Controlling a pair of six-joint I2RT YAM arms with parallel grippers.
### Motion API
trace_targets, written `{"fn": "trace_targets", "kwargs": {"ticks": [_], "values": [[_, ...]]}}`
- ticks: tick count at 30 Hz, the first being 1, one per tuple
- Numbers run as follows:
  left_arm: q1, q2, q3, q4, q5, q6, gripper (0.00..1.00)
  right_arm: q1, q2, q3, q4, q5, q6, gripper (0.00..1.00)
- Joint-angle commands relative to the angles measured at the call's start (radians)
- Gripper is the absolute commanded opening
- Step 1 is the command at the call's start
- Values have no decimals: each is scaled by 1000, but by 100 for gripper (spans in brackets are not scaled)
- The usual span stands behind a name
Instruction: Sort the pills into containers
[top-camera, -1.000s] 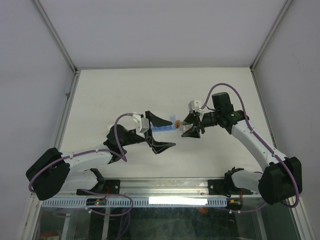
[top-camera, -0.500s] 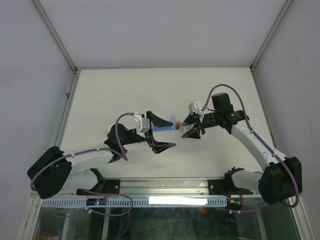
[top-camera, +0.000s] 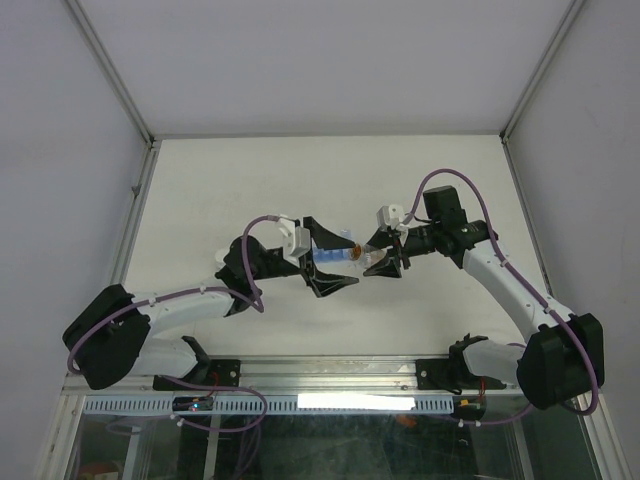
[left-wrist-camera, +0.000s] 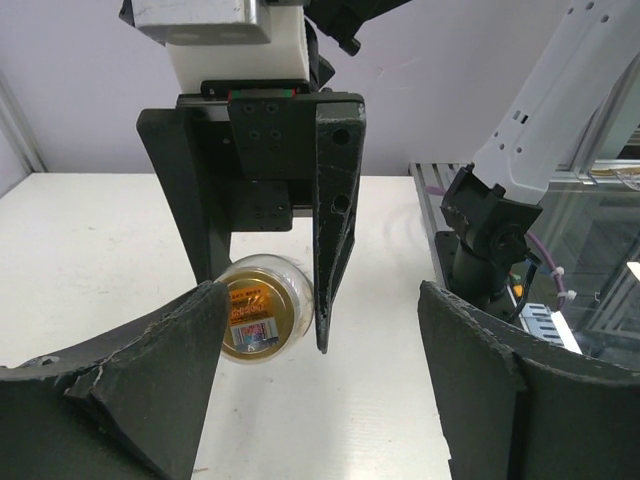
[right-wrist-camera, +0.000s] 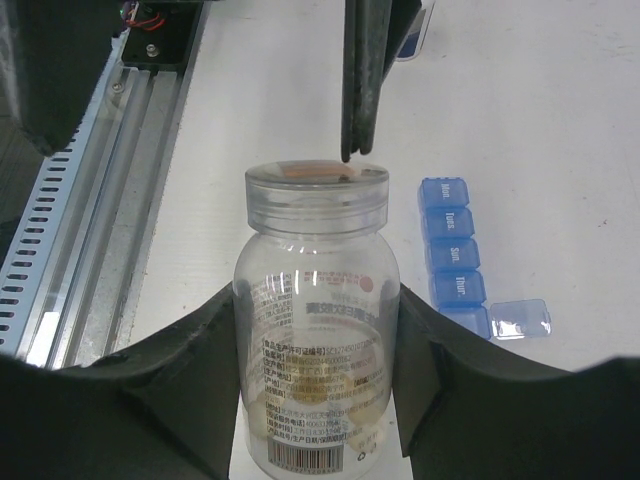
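The pills (right-wrist-camera: 315, 173) are all inside the bottle (right-wrist-camera: 318, 330). They show as a faint tan mass near its base; single pills cannot be told apart. No pill shows loose on the table (top-camera: 200, 200).

The bottle is clear, with a printed label and a barcode. It lies roughly level above the table, collar end pointing away from the right arm. The right gripper (right-wrist-camera: 318, 300) pinches it, one jaw pressed on each side of the body.

The blue strip (right-wrist-camera: 455, 250) lies flat on the table just beside the bottle, on its left side, and nothing touches it. Its compartments run in one row. The end compartment has its flap (right-wrist-camera: 520, 318) swung open to the side, and the others have their printed lids down. Whether anything lies in the open one cannot be told.

The left gripper (left-wrist-camera: 320, 300) faces the bottle from the opposite side. Its jaws are spread wide and hold nothing. One of its fingers (right-wrist-camera: 362, 80) hangs with its tip just past the collar, close to it but not clearly touching.

A slotted metal rail (right-wrist-camera: 80, 250) runs along the near edge of the table.
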Motion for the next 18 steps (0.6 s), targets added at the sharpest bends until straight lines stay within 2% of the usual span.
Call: {"fn": "trace_targets", "kwargs": {"ticks": [1,12,18], "values": [[13,28,60,-24,9,35,77,7,-17,10,4,-42,-27,0],[21,59,95,-81,-56,39,70,10,-18,10,2,-40,-32,0],[23,75,104,-104,-41,33,63,9,-17,9,1,-40,-32,0]]}}
